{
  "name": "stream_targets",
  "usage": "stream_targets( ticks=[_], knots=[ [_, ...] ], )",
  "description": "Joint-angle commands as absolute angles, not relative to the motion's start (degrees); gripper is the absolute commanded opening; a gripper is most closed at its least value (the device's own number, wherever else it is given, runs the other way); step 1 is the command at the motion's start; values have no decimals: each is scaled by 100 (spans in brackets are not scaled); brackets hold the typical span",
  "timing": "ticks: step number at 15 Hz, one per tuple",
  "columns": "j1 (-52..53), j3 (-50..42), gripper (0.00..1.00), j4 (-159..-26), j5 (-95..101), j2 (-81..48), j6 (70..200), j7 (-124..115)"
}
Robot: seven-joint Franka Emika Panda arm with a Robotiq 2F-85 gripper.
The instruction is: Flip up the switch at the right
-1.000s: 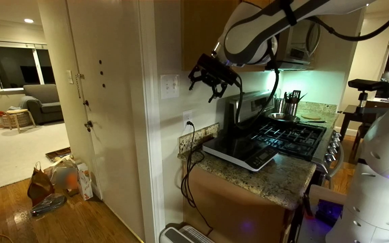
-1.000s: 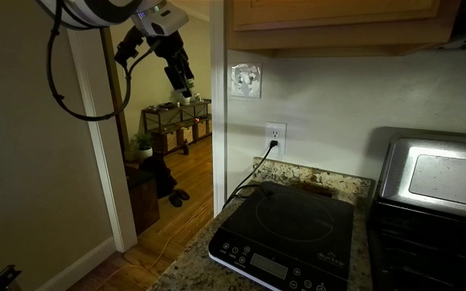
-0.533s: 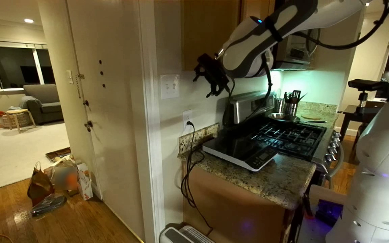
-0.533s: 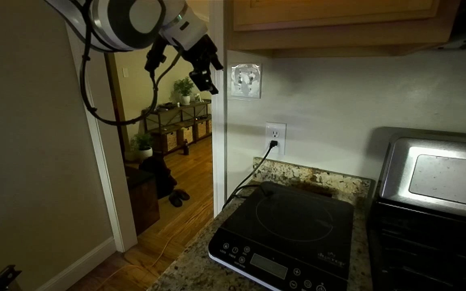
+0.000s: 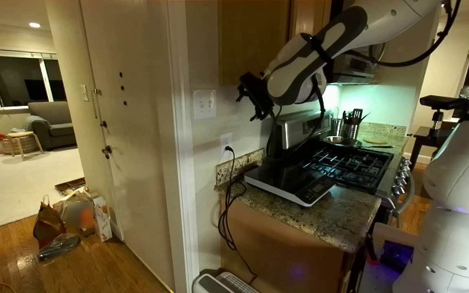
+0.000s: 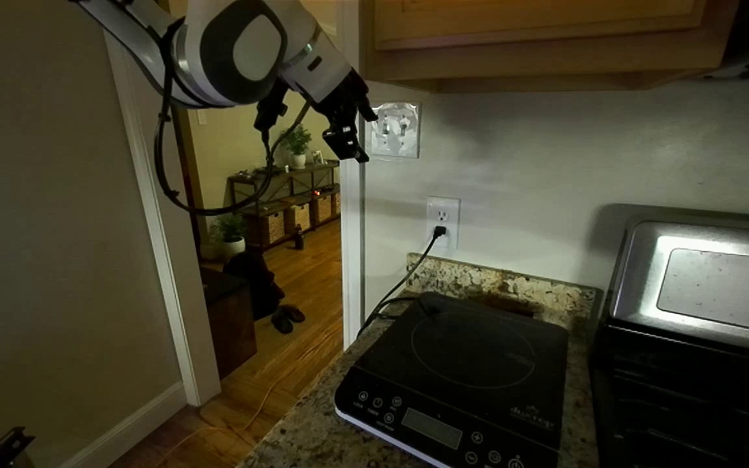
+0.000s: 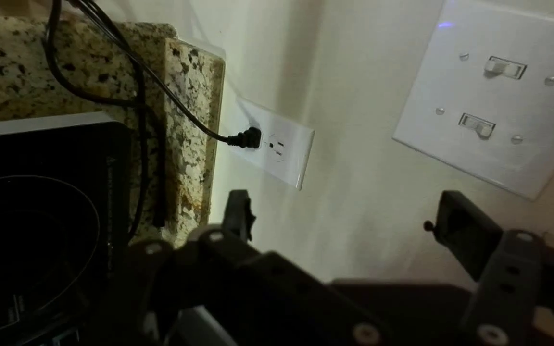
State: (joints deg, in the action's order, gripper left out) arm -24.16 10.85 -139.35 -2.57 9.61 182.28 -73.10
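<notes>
Though lower, outlet (image 7: 279,151) near switches (image 7: 479,126).

The arm (image 5: 299,73) reaches in from the upper right, and its claw (image 5: 246,109) hangs spread and tilted in the air. Left of the claw, and apart from it, a white switch plate (image 5: 204,114) sits on the wall (image 5: 234,122), its switches (image 5: 209,103) too small to read. Lower down is an outlet (image 5: 226,138) with a black cord (image 5: 229,193) plugged in. A flat hot plate (image 5: 289,181) lies on the stone worktop (image 5: 320,224) just beside the stove (image 5: 352,167), with a pan (image 5: 342,141) at the stove's far end. Farther left are a door (image 5: 136,130), bags (image 5: 49,224) on the floor (image 5: 96,272) and, beyond them, a grey couch (image 5: 53,116) near a dark window (image 5: 14,81).
</notes>
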Motion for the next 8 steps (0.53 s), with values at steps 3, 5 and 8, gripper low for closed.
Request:
stream_targets(
  ticks=[3, 5, 8],
  knots=[
    [-2464, 1147, 100, -13859, -228, 835, 18434, -7362],
    [-2459, 1212, 100, -13667, -209, 590, 18633, -7368],
    [-2499, 1323, 100, -13343, -163, 247, 18791, -7330]
  ],
)
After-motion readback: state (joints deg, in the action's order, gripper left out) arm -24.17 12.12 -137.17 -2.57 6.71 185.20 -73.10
